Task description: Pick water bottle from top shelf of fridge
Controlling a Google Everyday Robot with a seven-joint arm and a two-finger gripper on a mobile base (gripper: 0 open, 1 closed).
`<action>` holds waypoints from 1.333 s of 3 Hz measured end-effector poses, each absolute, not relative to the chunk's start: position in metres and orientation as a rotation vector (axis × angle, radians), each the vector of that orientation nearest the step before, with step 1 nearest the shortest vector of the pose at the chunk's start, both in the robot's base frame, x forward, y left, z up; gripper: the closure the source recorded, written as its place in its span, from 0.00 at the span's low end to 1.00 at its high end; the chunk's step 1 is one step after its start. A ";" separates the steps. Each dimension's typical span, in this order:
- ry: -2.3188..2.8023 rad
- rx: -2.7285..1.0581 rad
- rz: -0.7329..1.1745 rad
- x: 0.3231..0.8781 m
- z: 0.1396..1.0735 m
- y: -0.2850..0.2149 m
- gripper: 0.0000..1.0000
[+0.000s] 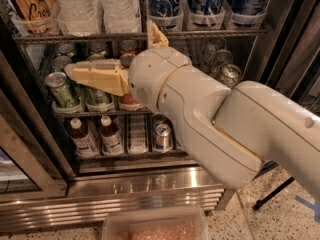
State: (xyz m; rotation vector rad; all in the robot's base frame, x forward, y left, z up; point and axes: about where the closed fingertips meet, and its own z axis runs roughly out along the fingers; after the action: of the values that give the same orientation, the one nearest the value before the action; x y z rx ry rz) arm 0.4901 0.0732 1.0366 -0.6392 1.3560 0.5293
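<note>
The white arm (240,129) stretches from lower right toward upper left. Its hand (109,48) is left of centre, with tan fingers (95,76) spread apart and empty.

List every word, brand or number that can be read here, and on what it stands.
No word reads clearly.
Blue bottles, top shelf: round Pepsi emblem; lettering blurred.
Amber bottle: dark script, unreadable.
Water bottles: labels blurred.
Cans around the hand, which hangs before the middle shelf: print too small.

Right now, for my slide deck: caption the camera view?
Pincer hovers before the can racks, below a water bottle on the top shelf.
</note>
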 end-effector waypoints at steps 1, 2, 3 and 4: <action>1.365 -0.647 0.520 0.494 1.032 0.069 0.00; 1.371 -0.652 0.514 0.496 1.030 0.064 0.00; 1.390 -0.595 0.458 0.503 1.037 0.033 0.00; 1.390 -0.595 0.458 0.503 1.038 0.033 0.00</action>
State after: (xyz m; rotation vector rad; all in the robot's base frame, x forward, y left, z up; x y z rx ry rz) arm 0.5032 0.0326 1.0375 -0.5952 1.3895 0.4585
